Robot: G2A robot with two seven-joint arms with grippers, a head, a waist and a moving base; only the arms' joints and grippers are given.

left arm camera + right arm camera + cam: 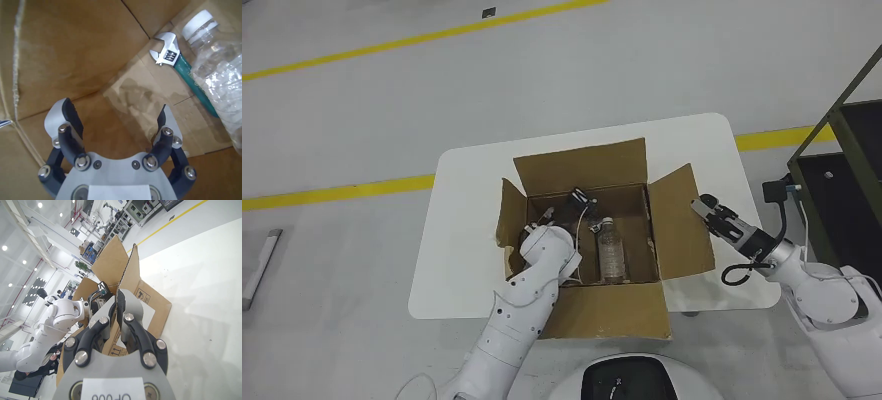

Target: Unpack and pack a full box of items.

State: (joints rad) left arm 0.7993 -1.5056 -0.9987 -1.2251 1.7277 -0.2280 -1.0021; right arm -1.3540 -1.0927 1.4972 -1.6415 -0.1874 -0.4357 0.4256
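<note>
Cardboard box (pixel 582 168) open on counter (pixel 472 200) | bottle (pixel 612 252) and wrench (pixel 170 55) lie inside | your left gripper (pixel 115 106): fingers spread wide, empty, in the box | right gripper (pixel 117 308): fingers pinch the right flap (pixel 682 230) | unpacking looks unfinished, you have packing left

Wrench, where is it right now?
In the left wrist view the wrench lies on the box floor beside the clear bottle, near a corner, ahead of the left gripper, jaws open.

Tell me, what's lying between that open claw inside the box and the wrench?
Nothing but bare cardboard box floor separates the left gripper from the wrench, as the left wrist view shows.
</note>
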